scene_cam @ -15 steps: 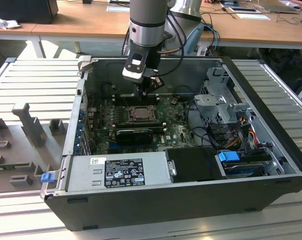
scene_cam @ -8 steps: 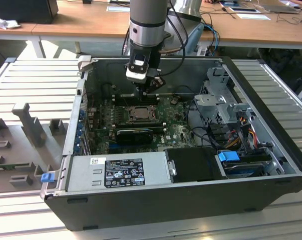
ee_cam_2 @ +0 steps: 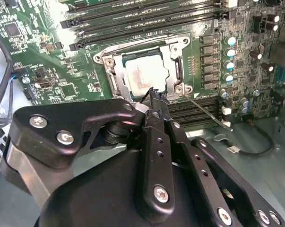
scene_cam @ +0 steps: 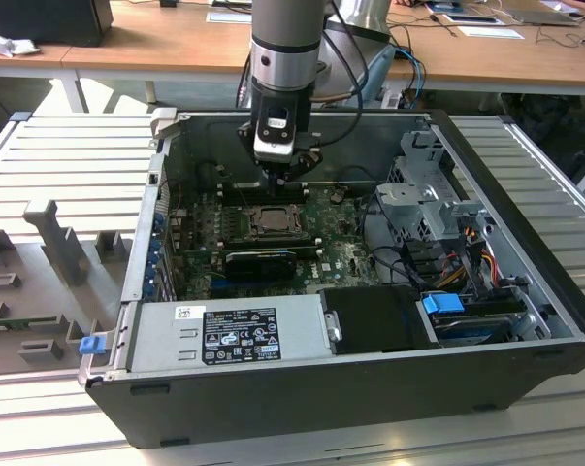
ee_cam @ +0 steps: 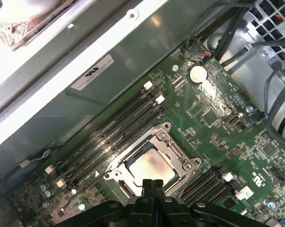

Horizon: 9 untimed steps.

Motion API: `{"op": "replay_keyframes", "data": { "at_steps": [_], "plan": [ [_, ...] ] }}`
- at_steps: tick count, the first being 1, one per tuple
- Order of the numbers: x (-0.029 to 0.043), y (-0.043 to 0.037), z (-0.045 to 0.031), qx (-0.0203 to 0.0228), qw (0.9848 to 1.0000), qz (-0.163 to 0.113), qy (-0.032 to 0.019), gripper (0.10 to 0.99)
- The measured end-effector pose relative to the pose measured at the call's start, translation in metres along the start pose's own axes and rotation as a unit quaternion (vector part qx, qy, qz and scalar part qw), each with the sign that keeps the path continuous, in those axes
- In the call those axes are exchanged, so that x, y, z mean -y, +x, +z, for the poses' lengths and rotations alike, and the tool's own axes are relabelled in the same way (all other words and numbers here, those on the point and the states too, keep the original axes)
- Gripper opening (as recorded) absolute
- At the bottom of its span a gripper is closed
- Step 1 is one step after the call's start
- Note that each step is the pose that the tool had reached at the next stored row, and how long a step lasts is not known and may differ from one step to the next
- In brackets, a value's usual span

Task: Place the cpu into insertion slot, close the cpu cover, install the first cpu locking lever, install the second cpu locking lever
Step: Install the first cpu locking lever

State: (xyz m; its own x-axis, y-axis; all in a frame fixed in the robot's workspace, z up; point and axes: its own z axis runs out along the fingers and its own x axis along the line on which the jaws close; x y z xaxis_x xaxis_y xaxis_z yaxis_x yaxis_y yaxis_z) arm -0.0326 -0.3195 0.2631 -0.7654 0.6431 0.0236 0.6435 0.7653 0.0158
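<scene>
Above the cpu (ee_cam: 149, 165) (framed by the cpu cover (ee_cam: 176, 152)), the fingers (ee_cam: 146, 187) are pressed together.

The pale silver cpu (ee_cam_2: 143, 75) lies flat in the square insertion slot (scene_cam: 273, 221), near the middle of the green circuit board (ee_cam_2: 52, 71). The silvery cpu cover (ee_cam_2: 172, 59) lies down flat, framing it.
</scene>
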Motion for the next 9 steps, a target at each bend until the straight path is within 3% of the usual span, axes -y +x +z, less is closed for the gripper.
{"op": "replay_keyframes", "data": {
  "at_steps": [4, 9],
  "plan": [
    [0.0002, 0.0002, 0.0, 0.0001, 0.9999, -0.014, 0.0007, 0.106],
    [0.0002, 0.0003, 0.0, -0.0006, 0.9982, -0.06, 0.0017, 0.106]
  ]
}}
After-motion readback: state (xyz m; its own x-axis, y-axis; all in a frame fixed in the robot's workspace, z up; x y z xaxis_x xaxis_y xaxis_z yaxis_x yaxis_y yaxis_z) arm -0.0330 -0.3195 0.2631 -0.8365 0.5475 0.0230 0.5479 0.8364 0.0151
